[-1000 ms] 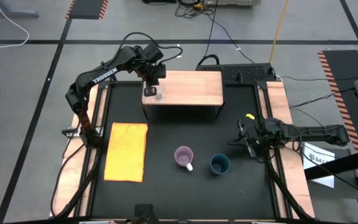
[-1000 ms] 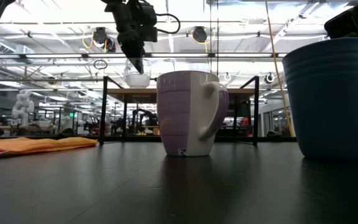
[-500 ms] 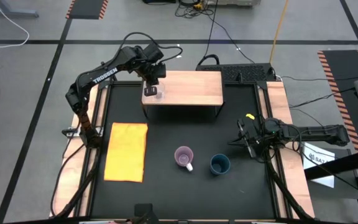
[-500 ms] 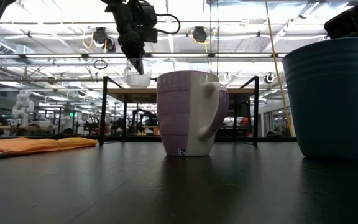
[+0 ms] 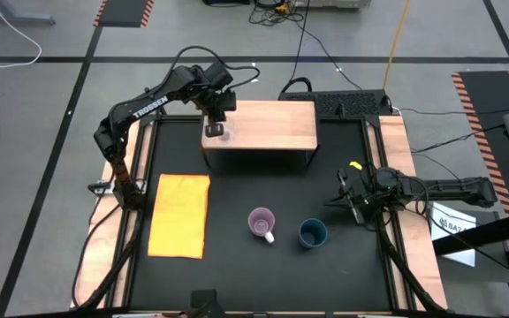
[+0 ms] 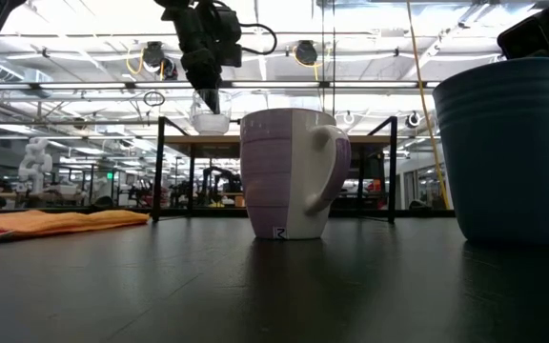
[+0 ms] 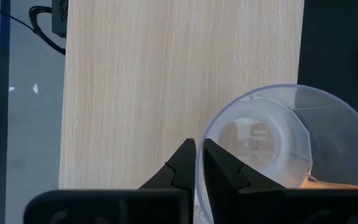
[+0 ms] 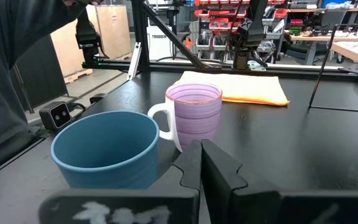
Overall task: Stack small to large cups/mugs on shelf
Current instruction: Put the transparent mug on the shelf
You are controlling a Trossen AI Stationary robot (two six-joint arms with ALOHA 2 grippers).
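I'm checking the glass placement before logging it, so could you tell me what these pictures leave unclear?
- Whether the glass cup rests on the shelf or hangs just above: in the high view the left gripper covers it; in the low view its base is too small to judge.
- The glass cup's near rim: cut off by the left wrist picture's bottom edge.
- The right gripper: too small in the high view.

Seen from above, the left gripper is held over the left end of the light-wood shelf, where a tiny clear glass cup is seen. A purple mug and a teal-blue cup are set side by side on the black table, with a yellow-orange mat laid to their left. The right gripper is positioned near the teal-blue cup.
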